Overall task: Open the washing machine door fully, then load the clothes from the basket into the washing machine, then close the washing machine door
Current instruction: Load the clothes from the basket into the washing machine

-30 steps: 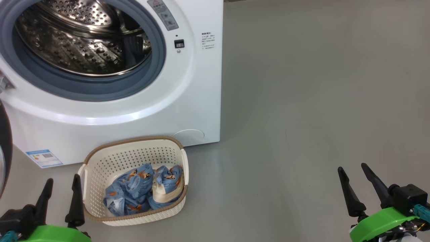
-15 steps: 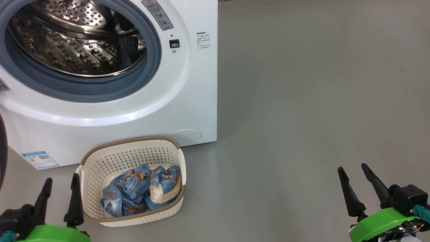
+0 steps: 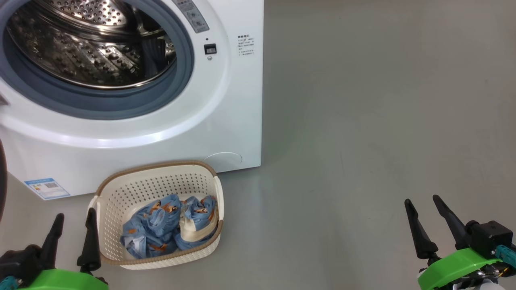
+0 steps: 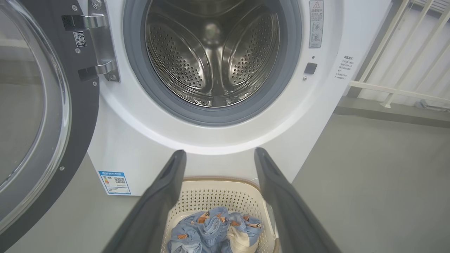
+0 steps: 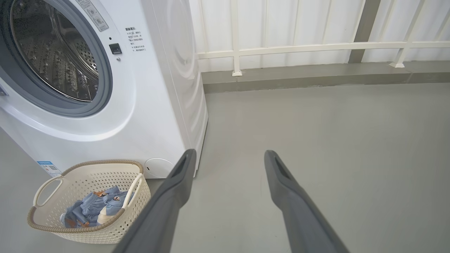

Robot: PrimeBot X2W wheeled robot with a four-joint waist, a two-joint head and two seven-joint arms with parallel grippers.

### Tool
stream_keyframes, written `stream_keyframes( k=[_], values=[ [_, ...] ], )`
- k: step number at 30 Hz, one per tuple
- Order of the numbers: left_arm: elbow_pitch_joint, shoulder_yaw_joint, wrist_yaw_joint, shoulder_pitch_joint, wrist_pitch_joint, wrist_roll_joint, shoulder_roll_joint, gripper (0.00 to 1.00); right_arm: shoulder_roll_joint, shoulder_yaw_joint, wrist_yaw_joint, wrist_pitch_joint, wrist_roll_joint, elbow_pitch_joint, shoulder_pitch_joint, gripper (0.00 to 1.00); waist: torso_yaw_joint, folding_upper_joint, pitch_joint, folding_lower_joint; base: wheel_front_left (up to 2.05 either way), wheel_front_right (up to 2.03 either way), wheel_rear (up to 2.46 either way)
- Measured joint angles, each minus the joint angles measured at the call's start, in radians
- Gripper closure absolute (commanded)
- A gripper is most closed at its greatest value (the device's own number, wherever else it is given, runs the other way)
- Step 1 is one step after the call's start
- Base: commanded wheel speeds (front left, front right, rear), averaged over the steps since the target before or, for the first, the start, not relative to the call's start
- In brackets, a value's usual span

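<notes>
Barely anything has changed in the last second: the head camera drifted a little, so the washing machine (image 3: 225, 100) and the basket (image 3: 157, 167) slid together in the picture. The left gripper (image 3: 76, 213) and right gripper (image 3: 421, 199) keep hovering low, claws spread wide and empty. The washing machine door (image 4: 35, 116) stands swung open, and the clothes (image 3: 169, 225) lie bunched in the basket just before the machine, so loading seems not yet begun. Smooth grey floor (image 3: 363, 121), white railing (image 5: 299, 45) behind
</notes>
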Motion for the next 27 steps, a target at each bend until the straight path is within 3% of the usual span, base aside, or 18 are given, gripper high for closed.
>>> stream_keyframes(
  k=[15,27],
  values=[
    [-0.001,0.003,0.0,-0.003,0.0,-0.001,0.005,0.0,0.01,0.0,0.0,0.0,-0.001,-0.001,-0.001,0.0,-0.002,0.0,0.016,0.0,1.08,-1.23,0.15],
    [0.004,0.013,0.0,-0.005,0.0,0.012,-0.004,0.0,0.012,0.001,0.0,0.0,-0.001,-0.001,-0.002,0.0,0.006,0.0,0.011,-0.0001,0.16,-0.16,0.0]
  ],
)
